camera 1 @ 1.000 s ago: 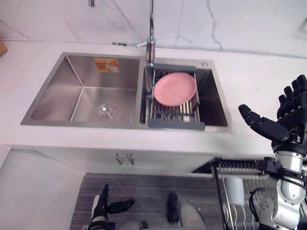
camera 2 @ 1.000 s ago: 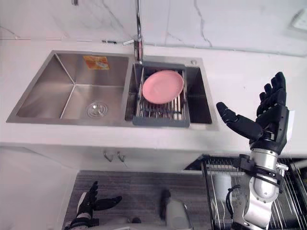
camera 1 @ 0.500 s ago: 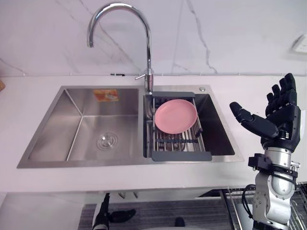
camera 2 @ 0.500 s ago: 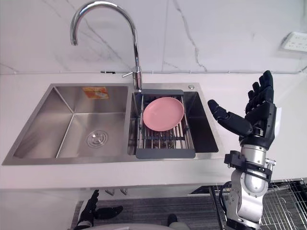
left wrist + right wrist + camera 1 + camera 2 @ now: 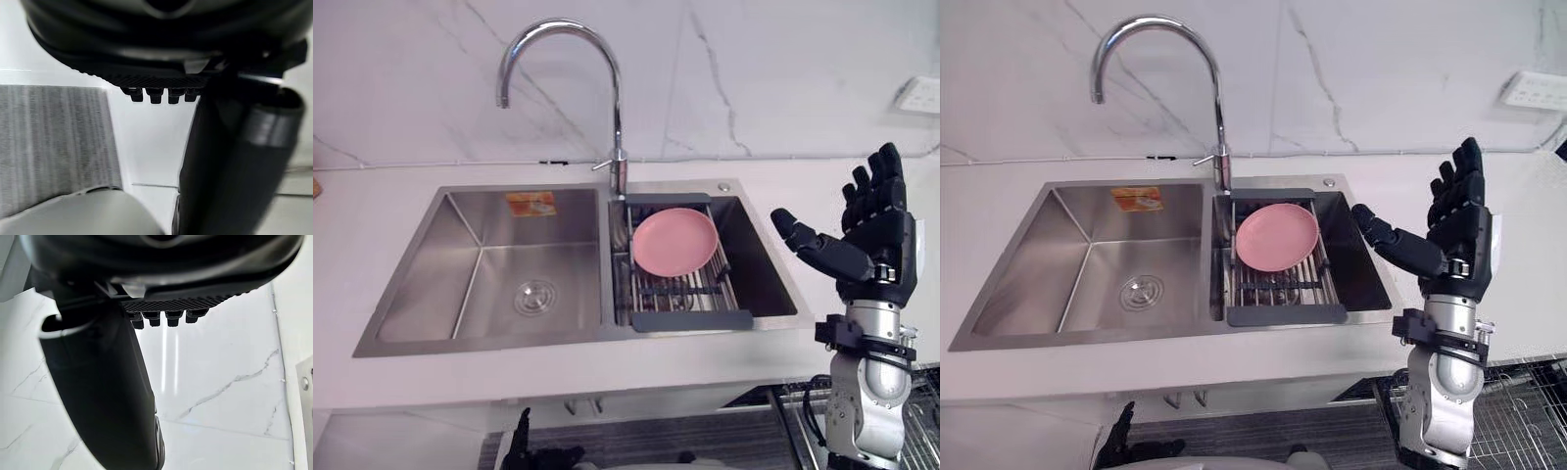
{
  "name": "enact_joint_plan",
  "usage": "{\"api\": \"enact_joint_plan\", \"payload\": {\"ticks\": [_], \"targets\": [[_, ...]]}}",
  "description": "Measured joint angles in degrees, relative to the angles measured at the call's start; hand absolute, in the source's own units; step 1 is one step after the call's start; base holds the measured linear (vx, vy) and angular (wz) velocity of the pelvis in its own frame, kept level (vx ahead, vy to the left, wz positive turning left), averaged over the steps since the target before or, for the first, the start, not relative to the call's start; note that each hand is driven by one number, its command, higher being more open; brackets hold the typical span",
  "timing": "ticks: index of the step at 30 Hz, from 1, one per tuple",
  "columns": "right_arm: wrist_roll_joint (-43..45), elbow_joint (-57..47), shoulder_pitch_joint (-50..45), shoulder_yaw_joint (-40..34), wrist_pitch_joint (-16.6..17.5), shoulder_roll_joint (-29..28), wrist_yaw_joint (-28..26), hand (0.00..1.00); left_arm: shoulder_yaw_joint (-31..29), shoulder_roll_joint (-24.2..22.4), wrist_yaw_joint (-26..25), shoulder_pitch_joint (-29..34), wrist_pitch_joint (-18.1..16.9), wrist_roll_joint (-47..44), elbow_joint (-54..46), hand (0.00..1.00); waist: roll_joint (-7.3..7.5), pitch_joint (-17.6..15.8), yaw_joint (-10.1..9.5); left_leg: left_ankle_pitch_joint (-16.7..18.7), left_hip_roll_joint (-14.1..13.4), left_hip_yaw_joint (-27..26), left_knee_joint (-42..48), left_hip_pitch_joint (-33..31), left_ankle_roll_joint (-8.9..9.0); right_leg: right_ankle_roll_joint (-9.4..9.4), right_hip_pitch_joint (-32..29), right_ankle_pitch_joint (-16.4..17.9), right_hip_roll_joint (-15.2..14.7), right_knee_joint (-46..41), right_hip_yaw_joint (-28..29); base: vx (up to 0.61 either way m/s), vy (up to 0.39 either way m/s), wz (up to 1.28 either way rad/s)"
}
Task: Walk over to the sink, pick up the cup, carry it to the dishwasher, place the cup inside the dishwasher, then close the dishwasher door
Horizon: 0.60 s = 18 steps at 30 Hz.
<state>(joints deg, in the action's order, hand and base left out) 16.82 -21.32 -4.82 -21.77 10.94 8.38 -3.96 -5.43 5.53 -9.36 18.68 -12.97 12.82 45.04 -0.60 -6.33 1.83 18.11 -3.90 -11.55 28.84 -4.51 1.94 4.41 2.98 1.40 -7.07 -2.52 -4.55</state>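
Note:
The steel double sink (image 5: 421,264) lies in the white counter below me. A pink plate (image 5: 674,241) rests on a grey drying rack (image 5: 690,319) across its right basin; the left basin holds nothing but its drain. My right hand (image 5: 876,240) is raised over the counter just right of the sink, open, fingers straight and thumb spread toward the basin, holding nothing. Its thumb (image 5: 107,396) stands before the marble wall in the right wrist view. My left hand (image 5: 521,446) hangs low in front of the cabinet, open and holding nothing.
A tall curved tap (image 5: 617,117) rises between the basins. The wire rack of the dishwasher (image 5: 1528,397) juts out under the counter at the lower right. A white wall socket (image 5: 1530,90) sits at the far right. Bare counter lies right of the sink.
The whole picture has shifted: the camera has tipped up, bringing the tap and wall in and pushing the dishwasher rack with a white cup out below. My right hand stays raised and open.

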Motion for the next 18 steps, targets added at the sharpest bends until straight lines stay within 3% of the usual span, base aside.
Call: {"api": "enact_joint_plan", "payload": {"ticks": [2,3,5,6,10,15,18], "targets": [[0.0,-0.8,0.3,-0.5,0.9,0.5,1.1,1.00,0.4,-0.6,-0.1,0.2,0.0,0.9,-0.4,1.00,-1.45,-0.1,-0.07,-0.9,0.2,1.4,-6.3,-2.4,0.48,0.56,0.7,0.6,-0.9,2.0,0.8,-0.04,0.005,-0.10],[-0.1,-1.0,0.0,-0.1,1.0,0.6,1.6,1.00,0.2,-1.9,-0.3,0.9,0.0,0.9,-1.3,1.00,-2.28,-0.4,-0.35,-3.8,0.2,1.7,-7.6,-2.0,0.94,1.12,1.9,1.2,-1.1,3.5,1.6,0.03,0.097,-0.31],[-0.1,-1.7,-0.2,1.5,1.0,0.7,2.0,1.00,0.2,-2.5,-1.5,3.0,0.0,0.7,-2.4,1.00,-2.76,-0.3,-1.11,-4.8,2.3,2.7,-9.5,-0.5,-0.49,1.30,2.2,1.5,-1.3,3.6,4.8,0.12,0.172,-0.48],[-0.1,-3.1,-0.2,2.7,1.0,0.6,2.0,1.00,0.2,-2.6,-2.2,3.4,0.3,0.6,-2.7,1.00,-3.07,-0.1,-1.02,-5.6,2.6,1.7,-9.6,-0.3,-2.29,1.82,1.9,1.0,-1.5,3.3,6.1,0.14,0.149,-0.29],[-0.1,-7.2,-0.2,6.2,1.0,0.5,0.1,1.00,0.2,-2.0,-2.4,3.7,2.6,0.7,-2.8,1.00,-2.23,-0.2,-1.95,-5.5,3.7,0.2,-10.4,1.2,-3.37,3.57,1.9,-0.1,-2.6,3.5,7.5,0.15,0.074,-0.17],[-0.2,-7.1,0.0,5.1,1.0,0.5,-0.3,1.00,0.3,-1.3,-3.0,4.3,2.9,0.7,-2.8,1.00,-0.66,0.3,-2.69,-5.4,4.7,3.4,-12.8,4.1,-3.52,3.64,3.7,-0.1,-2.4,2.1,5.2,0.11,0.008,0.17],[-0.7,-4.0,1.5,4.2,1.0,-0.2,0.3,1.00,0.4,-1.3,-3.0,4.3,2.4,0.7,-2.6,1.00,-0.73,0.6,-3.06,-5.9,4.0,3.6,-16.6,5.3,-4.29,5.01,-3.4,1.6,-1.5,-9.9,4.6,-0.01,0.041,-0.15]]}}
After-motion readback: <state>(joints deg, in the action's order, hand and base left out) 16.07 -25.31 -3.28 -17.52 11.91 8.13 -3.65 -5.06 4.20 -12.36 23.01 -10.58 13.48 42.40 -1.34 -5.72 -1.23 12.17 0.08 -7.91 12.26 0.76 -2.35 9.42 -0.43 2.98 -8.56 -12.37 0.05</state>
